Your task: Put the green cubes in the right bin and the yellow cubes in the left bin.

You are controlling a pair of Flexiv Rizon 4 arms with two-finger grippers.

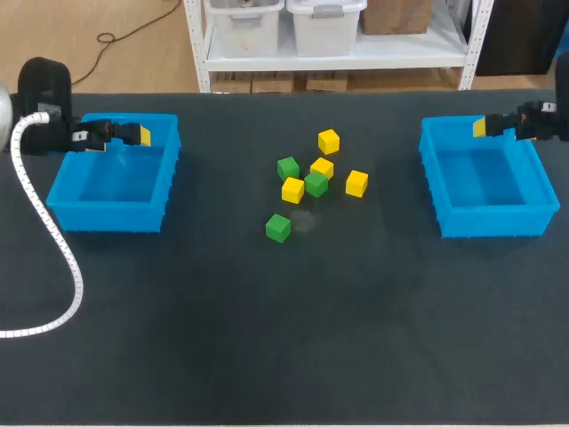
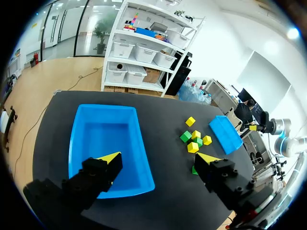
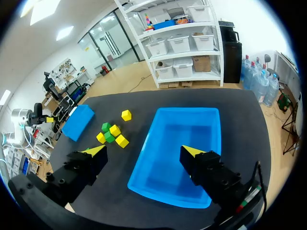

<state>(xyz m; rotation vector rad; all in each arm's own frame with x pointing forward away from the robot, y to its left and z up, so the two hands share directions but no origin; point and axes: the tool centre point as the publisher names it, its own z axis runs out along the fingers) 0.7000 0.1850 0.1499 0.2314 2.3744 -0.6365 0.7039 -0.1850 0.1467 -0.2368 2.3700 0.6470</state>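
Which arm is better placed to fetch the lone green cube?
Right, probably. The left gripper hangs slightly nearer the green cube, but the right gripper, open too, sits at the right bin where green goes.

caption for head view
Left gripper over left bin, right gripper over right bin, both open; four yellow cubes, three green cubes between

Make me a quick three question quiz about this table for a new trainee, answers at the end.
1. How many green cubes lie on the table?
2. True or false: the left bin already holds a yellow cube.
3. The right claw hangs over: A) the cube cluster, B) the right bin, C) bare table?
Key: 1) three; 2) false; 3) B.
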